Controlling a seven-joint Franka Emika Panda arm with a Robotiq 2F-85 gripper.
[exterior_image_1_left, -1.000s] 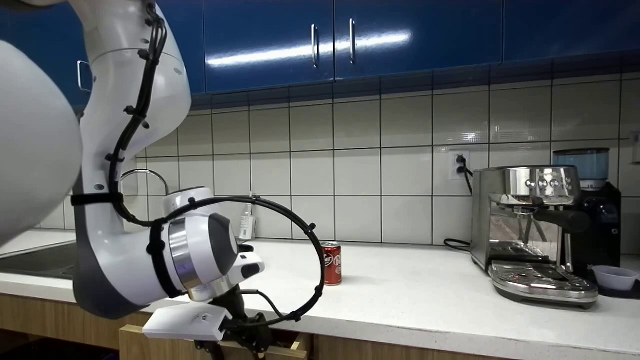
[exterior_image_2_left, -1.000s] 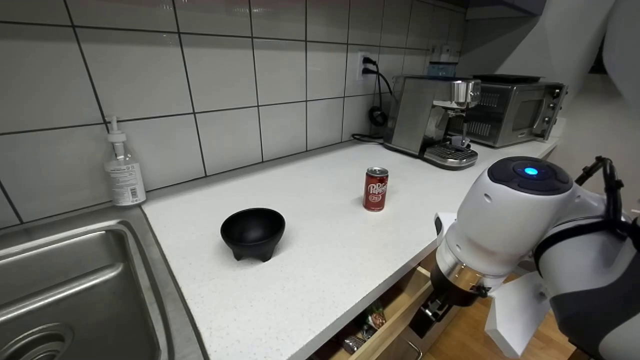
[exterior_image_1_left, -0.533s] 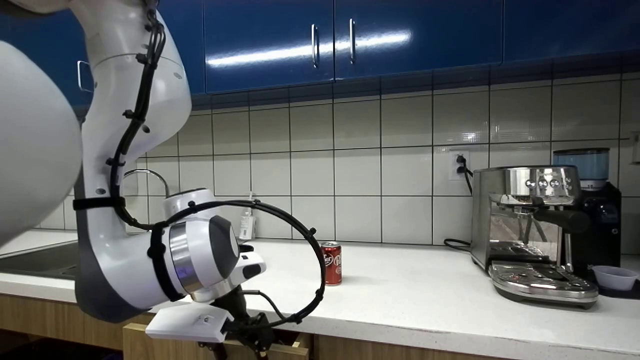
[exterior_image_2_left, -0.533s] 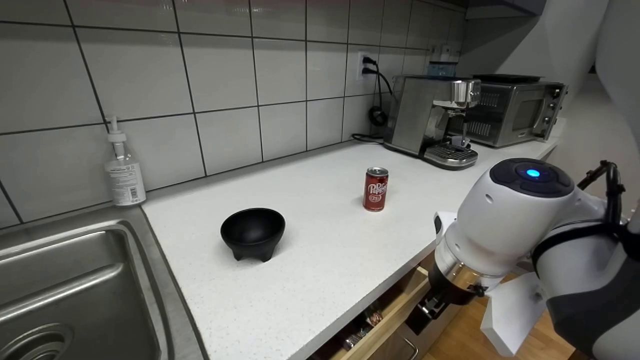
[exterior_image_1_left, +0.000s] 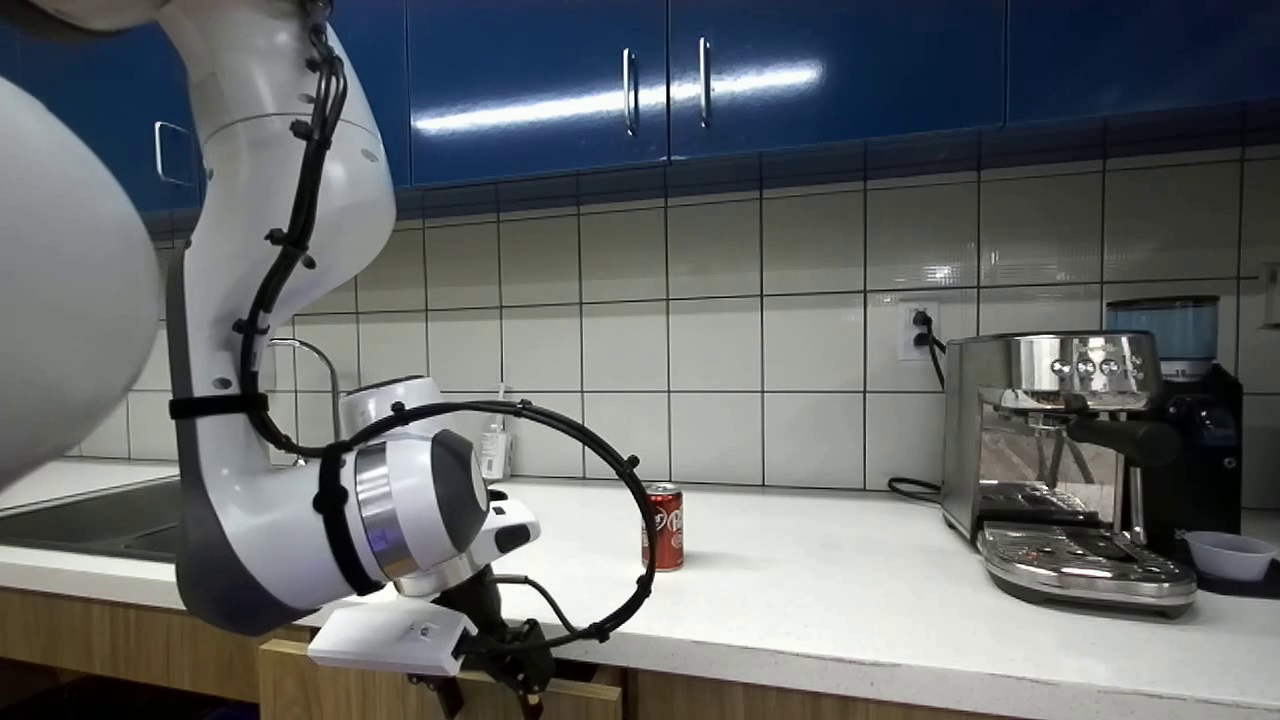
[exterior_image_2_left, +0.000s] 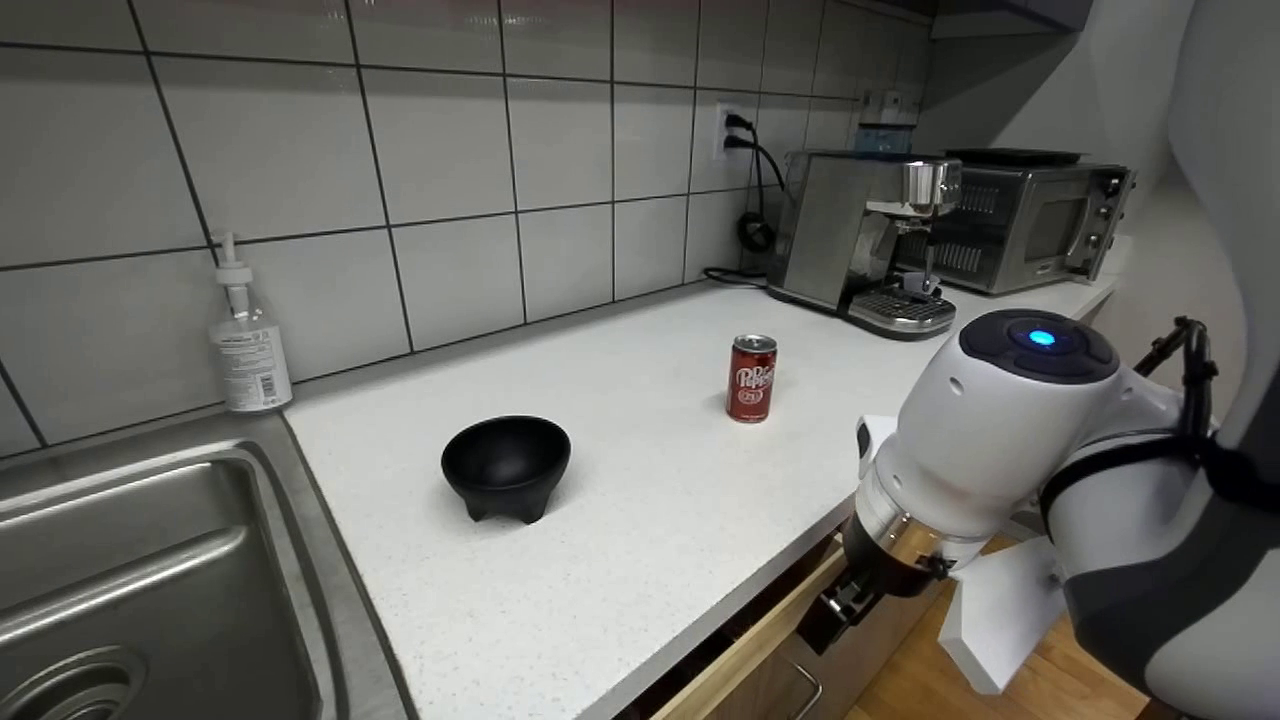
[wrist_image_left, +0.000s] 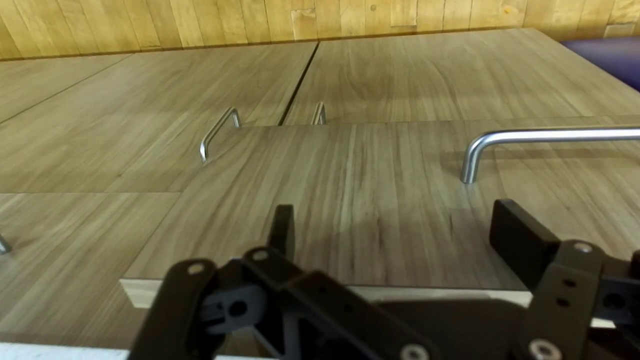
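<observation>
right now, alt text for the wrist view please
Open black Robotiq gripper seen against a partly pulled-out wood-grain drawer front, its silver bar handle at frame right; cabinet doors and plank floor lie beyond.

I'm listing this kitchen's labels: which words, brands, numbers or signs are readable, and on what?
"Dr Pepper", white, on the red metal can, last letter curving away; smaller print below blurred.
Too small to read: label on the clear plastic pump bottle.
Too small to read: markings on the silver espresso machine, silver toaster oven, black grinder.
</observation>
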